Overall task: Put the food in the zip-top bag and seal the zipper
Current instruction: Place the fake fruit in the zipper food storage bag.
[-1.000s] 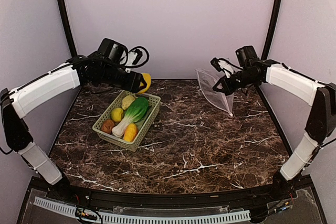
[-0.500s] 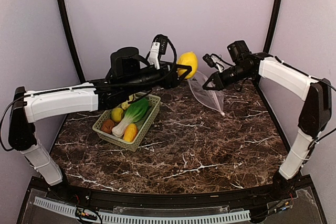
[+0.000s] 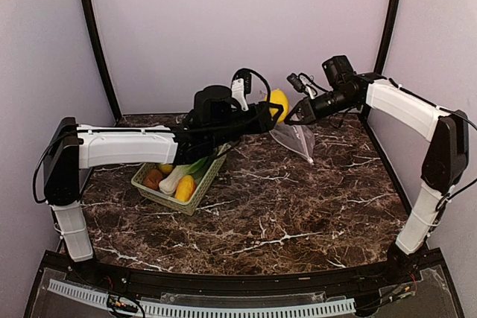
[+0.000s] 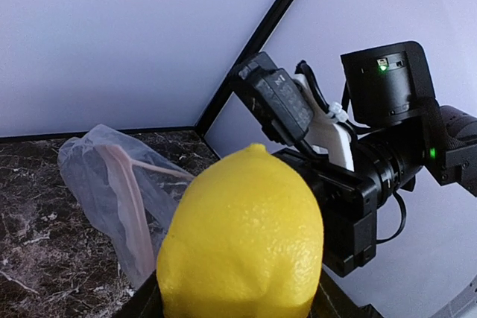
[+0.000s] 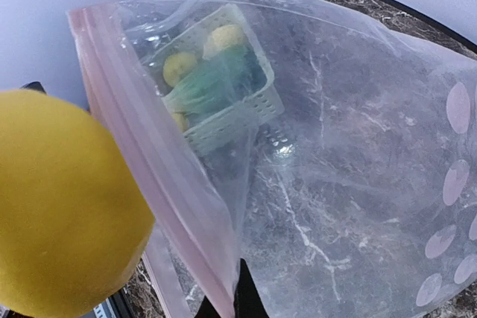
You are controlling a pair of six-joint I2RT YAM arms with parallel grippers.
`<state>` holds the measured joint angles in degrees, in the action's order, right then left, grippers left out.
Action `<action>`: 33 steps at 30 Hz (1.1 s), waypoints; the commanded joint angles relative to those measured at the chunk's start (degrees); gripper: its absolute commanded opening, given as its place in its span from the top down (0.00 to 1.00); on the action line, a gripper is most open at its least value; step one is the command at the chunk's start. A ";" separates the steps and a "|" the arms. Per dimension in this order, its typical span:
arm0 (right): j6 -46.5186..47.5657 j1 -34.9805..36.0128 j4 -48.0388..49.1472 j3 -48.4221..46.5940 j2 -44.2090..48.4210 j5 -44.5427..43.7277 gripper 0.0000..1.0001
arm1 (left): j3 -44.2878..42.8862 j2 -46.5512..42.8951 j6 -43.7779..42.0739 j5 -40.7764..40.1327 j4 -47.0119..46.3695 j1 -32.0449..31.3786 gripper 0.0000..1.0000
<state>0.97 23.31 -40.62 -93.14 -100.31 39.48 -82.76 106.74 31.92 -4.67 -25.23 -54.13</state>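
Your left claw (image 3: 274,107) reaches toward 1 o'clock with its jaws about half spread and clamped around a yellow lemon (image 3: 279,99), held in the air above the surface (image 3: 298,214). Your right claw (image 3: 293,118) is pinched fully closed on the top edge of the bag (image 3: 297,138), which hangs from it at 1 o'clock with its lower corner pointing down at the surface. You cannot tell whether that corner touches. The lemon is just beside the bag's top edge and outside it; in the right wrist view it sits at 8 o'clock of the pink zipper (image 5: 138,139), which runs slantwise down the bag's left edge. You cannot tell how far the mouth is parted. The basket (image 3: 160,195) stands at 9 o'clock on the surface, under your left arm. It holds the bok choy (image 3: 182,173), the potato (image 3: 153,178), an orange piece (image 3: 185,188) and a yellow piece (image 3: 165,168).
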 commanded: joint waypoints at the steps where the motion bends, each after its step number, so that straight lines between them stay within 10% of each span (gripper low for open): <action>1: -2.09 0.29 1.23 -1.56 0.87 1.43 1.00 | -4.32 1.54 4.14 -4.83 5.33 -0.03 0.67; 15: -2.35 0.29 4.68 -0.12 6.68 -3.34 1.00 | -7.90 4.44 8.05 -6.37 14.08 -0.06 0.67; 24: -3.76 0.13 2.40 -2.41 3.99 2.37 1.00 | -12.65 4.10 -0.23 0.61 13.73 -0.20 0.03; 33: -4.36 -5.46 1.30 -4.72 2.91 3.80 1.00 | -10.67 -3.49 -6.61 3.71 15.75 -0.24 0.01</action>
<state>-2.96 20.67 -39.53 -95.94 -96.66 41.95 -94.24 111.13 30.46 -3.88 -10.76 -54.19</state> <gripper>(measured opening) 0.003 0.988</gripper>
